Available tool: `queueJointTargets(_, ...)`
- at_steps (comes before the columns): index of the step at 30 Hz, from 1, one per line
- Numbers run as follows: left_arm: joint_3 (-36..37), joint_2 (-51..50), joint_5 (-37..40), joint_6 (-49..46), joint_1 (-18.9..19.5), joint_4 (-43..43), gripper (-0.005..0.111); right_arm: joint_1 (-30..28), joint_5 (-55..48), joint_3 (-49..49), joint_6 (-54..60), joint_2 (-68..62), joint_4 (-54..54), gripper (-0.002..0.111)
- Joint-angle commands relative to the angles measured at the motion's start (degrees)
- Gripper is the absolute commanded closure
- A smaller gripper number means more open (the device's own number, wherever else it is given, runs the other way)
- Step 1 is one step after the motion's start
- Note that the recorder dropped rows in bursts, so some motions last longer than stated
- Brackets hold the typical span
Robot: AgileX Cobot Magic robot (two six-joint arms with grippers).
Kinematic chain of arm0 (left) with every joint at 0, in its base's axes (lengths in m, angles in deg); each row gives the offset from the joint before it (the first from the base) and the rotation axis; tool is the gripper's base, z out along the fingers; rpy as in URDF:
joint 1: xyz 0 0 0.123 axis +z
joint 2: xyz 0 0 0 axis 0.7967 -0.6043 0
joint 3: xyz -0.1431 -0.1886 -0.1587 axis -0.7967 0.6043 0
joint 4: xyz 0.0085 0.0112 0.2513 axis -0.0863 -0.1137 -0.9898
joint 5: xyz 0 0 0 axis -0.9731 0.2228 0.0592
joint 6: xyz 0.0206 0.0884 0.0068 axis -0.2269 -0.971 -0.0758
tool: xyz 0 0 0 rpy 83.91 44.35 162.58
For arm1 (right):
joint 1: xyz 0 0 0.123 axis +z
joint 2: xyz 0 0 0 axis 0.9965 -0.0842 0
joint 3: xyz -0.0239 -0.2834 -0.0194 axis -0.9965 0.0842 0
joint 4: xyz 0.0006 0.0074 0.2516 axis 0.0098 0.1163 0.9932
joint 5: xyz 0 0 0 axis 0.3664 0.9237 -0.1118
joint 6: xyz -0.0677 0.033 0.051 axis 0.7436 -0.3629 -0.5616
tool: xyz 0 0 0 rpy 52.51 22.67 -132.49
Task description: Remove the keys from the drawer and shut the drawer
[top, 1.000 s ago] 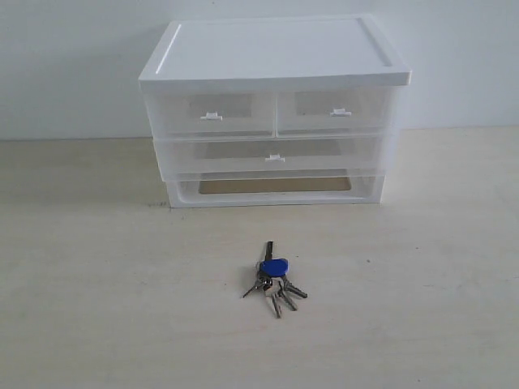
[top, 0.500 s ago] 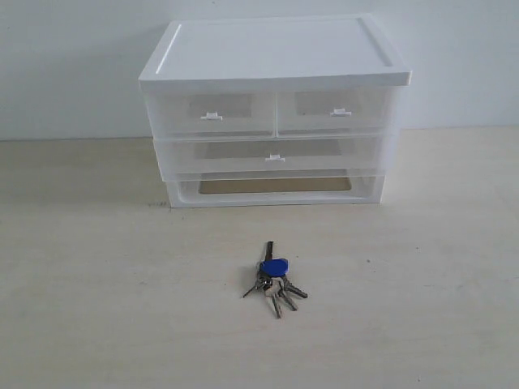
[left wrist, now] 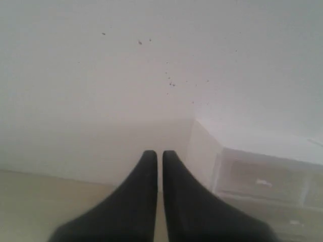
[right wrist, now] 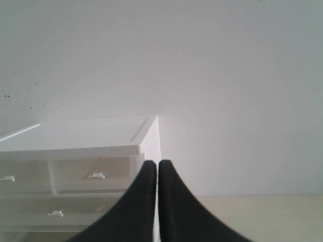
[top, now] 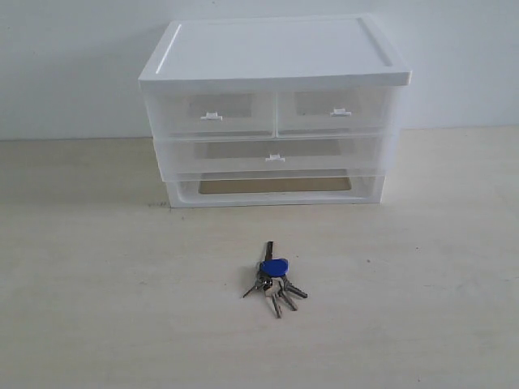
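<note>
The keys, a silver bunch with one blue-headed key, lie on the table in front of the unit in the exterior view. The wide clear drawer with its white tab handle sits pushed in, flush with the unit's front. Neither arm shows in the exterior view. My left gripper is shut and empty, held in the air to the left of the unit. My right gripper is shut and empty, off the unit's right side; the drawer shows beside it.
A white-topped storage unit stands at the back against a pale wall, with two half-width drawers above and a handleless frame slot below. A light wooden table spreads around the keys.
</note>
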Motion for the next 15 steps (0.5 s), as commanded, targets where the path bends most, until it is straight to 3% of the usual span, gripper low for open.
queueJointTargets(1, 2.9, 0.5, 0.1, 0.6, 0.4, -5.2, 0.102, -0.1, 0.0, 0.1, 0.2, 0.1, -0.2, 0.108)
queueJointTargets(7, 7.7, 0.5, -6.4, -1.4, 0.4, -8.6, 0.102, -0.1, 0.0, 0.1, 0.2, 0.1, -0.2, 0.108)
queueJointTargets(15, 7.7, 0.5, -0.6, -4.5, 1.7, -13.2, 0.102, -0.1, 0.0, 0.1, 0.2, 0.1, -0.2, 0.108)
